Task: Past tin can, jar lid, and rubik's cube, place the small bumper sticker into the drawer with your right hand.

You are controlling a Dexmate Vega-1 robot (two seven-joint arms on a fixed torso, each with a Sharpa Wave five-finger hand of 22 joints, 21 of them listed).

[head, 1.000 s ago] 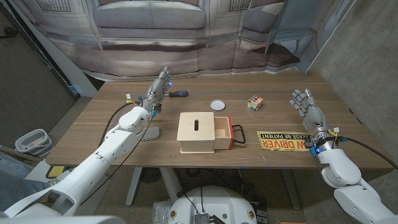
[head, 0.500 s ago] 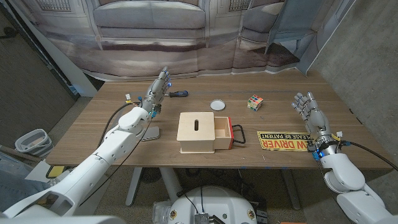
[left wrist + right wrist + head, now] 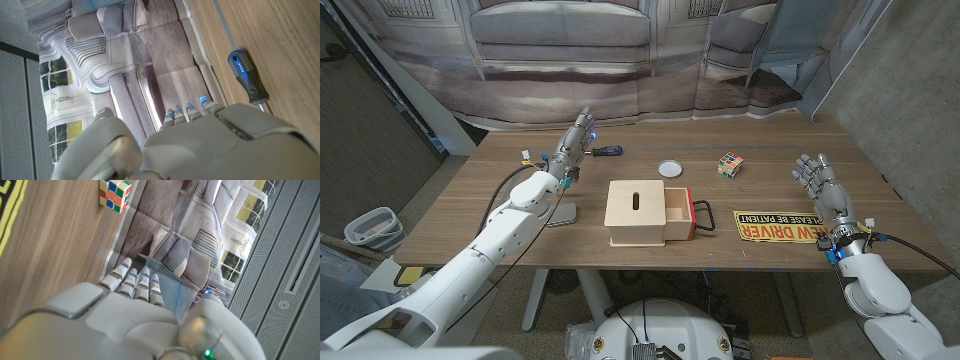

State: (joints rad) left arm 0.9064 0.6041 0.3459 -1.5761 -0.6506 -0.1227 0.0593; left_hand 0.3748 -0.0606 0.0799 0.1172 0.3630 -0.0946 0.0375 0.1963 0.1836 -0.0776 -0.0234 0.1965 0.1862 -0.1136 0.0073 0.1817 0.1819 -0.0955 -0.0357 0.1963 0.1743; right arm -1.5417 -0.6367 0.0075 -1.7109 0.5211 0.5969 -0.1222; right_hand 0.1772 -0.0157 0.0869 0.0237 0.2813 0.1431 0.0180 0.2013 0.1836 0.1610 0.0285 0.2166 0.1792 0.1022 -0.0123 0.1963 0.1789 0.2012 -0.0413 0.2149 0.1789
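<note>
right hand (image 3: 823,187) stands upright near the table's right edge, fingers spread and straight, holding nothing. it sits just beside the right end of the bumper sticker (image 3: 776,226), a yellow and black strip with red lettering lying flat on the wooden table (image 3: 470,215); the hand is raised and does not touch the sticker. in the right wrist view the back of the same hand (image 3: 120,315) shows with its fingers extended together, and the rubik's cube (image 3: 114,194) lies beyond them on the wood.

wooden box (image 3: 638,212) stands at the table's middle, a slot in its top, its red-fronted drawer (image 3: 678,214) pulled out toward the sticker, black handle facing it. the cube (image 3: 729,164) sits behind the drawer and sticker, well apart from both, and the white jar lid (image 3: 669,169) lies behind the box.

left hand (image 3: 573,147) is raised at the far left of the table, fingers straight and empty, close to a blue-handled screwdriver (image 3: 607,151). the left wrist view shows that screwdriver (image 3: 247,76) on the wood just past the hand (image 3: 200,140). a flat grey object (image 3: 562,214) lies left of the box.
</note>
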